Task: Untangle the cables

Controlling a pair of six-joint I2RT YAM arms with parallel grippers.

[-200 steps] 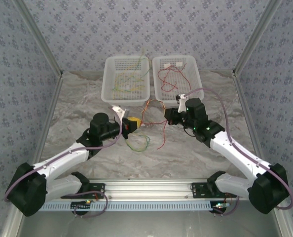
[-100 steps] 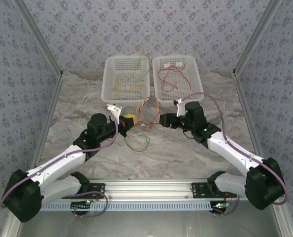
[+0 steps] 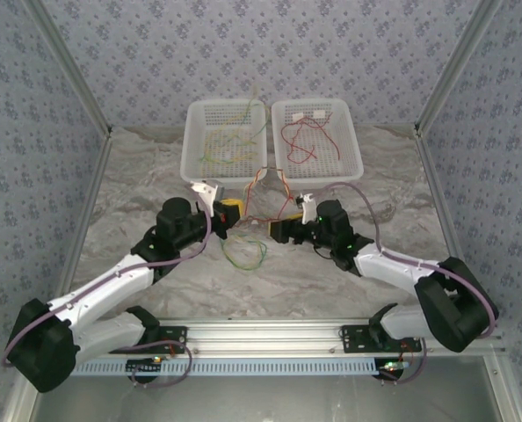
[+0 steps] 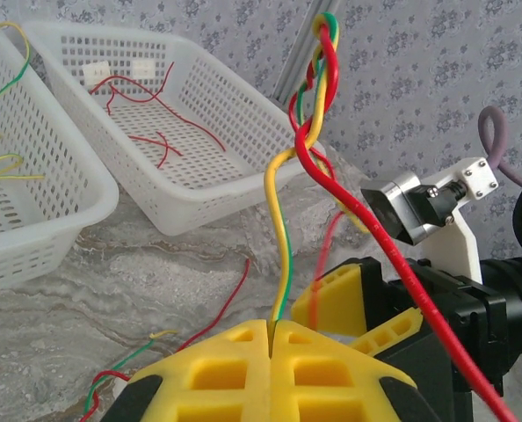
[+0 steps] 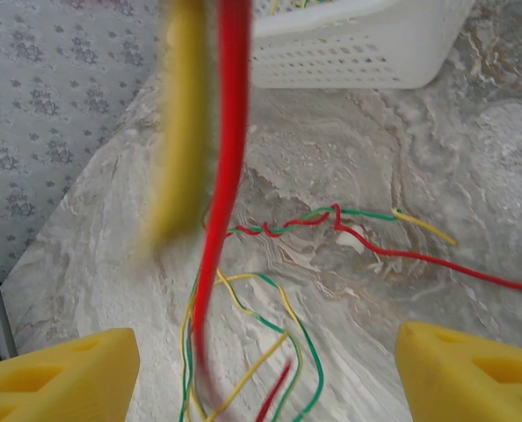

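Right pincer [image 5: 265, 369] just opened off the cables [image 4: 309, 132], likely to regrip; left pincer [image 4: 272, 345] stays clamped on them.

Surface [image 3: 129, 185]: grey-white marble pattern, flat. Two white perforated baskets sit directly on it at 12 o'clock, just beside each other. Left basket [image 3: 189, 163] is toward 11, right basket [image 3: 356, 163] toward 1, both with long sides running 12 to 6. Just off centre toward 6, some of the cables [image 3: 243, 255] lie loose on the marble as a flat yellow-green loop. The right wrist view gives more detail of that patch: a red-green twisted strand [image 5: 283, 226] lies across the marble, and a single red wire [image 5: 454, 264] trails off toward that view's 3 o'clock edge. An aluminium rail [image 3: 270, 332] runs along the 6 o'clock edge.
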